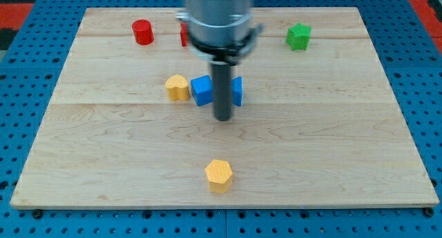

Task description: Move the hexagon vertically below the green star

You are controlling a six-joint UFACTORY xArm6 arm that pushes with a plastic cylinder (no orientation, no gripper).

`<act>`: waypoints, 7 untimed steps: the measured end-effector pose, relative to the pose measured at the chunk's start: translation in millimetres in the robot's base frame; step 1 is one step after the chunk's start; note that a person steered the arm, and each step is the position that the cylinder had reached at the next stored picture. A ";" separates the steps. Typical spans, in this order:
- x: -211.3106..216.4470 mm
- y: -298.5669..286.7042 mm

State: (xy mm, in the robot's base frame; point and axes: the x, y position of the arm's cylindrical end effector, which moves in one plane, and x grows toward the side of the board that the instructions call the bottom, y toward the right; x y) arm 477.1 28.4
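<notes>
My tip (222, 119) rests on the board (331, 162) just below the blue blocks (202, 90), touching nothing I can make out. Yellow hexagon (219, 174) sits near the view's bottom edge, open wood all around. Green star (298, 36) near the top edge, right; bare board beneath it.

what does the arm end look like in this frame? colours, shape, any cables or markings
A wide grey metallic cylinder enters from the view's top, blurred. A black ring with small side lugs sits under it, and a straight dark grey rod comes down from that, round and plain. My tip is its blunt lower end, in front of the blue blocks. No cables or markings can be made out.
</notes>
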 end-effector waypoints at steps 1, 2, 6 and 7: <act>59.0 66.5; 127.3 72.7; 107.9 -65.6; 74.0 -53.4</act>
State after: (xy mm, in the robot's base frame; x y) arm 551.1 -25.0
